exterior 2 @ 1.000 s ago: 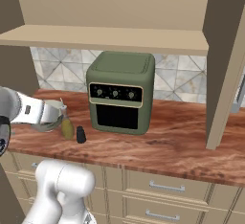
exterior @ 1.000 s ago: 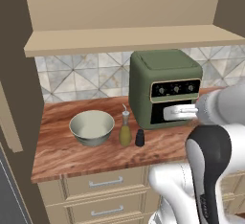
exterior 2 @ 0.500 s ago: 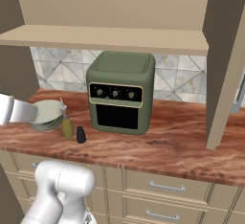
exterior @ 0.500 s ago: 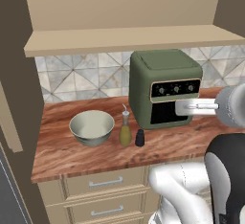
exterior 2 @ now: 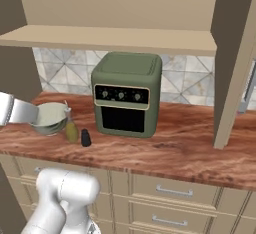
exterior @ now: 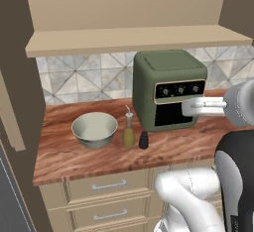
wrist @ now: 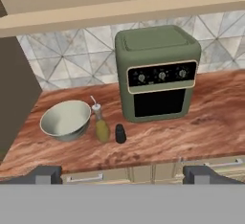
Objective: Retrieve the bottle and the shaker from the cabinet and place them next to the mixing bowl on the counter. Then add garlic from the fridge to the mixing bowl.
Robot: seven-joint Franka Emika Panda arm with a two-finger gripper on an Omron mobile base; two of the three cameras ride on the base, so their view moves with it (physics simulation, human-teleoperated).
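Landmark: I take the green countertop oven [exterior: 169, 90] [exterior 2: 127, 94] [wrist: 158, 72] as my reference; it stands on the wooden counter [exterior: 99, 154] [exterior 2: 175, 150] [wrist: 191, 132] against the tiled backsplash [exterior: 84, 80].
Mixing bowl: I see the mixing bowl [exterior: 95, 129] [exterior 2: 50, 118] [wrist: 65, 119] on the counter, well to the oven's left in all three views, upright and looking bare inside.
Bottle: the bottle [exterior: 128, 133] [exterior 2: 71, 128] [wrist: 100, 125], yellowish with a pale spout, stands upright between the bowl and the oven, just beside the bowl; I cannot tell whether they touch.
Shaker: the small dark shaker [exterior: 143, 140] [exterior 2: 86, 137] [wrist: 120, 134] stands upright just beside the bottle, on its oven side, in front of the oven's left corner.
Gripper: in my hand view the gripper [wrist: 122, 174] shows its two dark tips far apart at the bottom edge, released, with nothing between them; it looks down on the counter from in front of the oven.
Arm: from the left base view the white forearm [exterior: 211, 107] crosses in front of the oven's lower right; from the right base view a piece of it [exterior 2: 17, 110] sits at the left edge, covering part of the bowl.
Shelf: a beige shelf [exterior: 134, 40] [exterior 2: 110, 38] runs above the oven.
Drawers: beige drawers [exterior: 106, 189] [exterior 2: 170, 190] with metal handles sit under the counter, below the oven.
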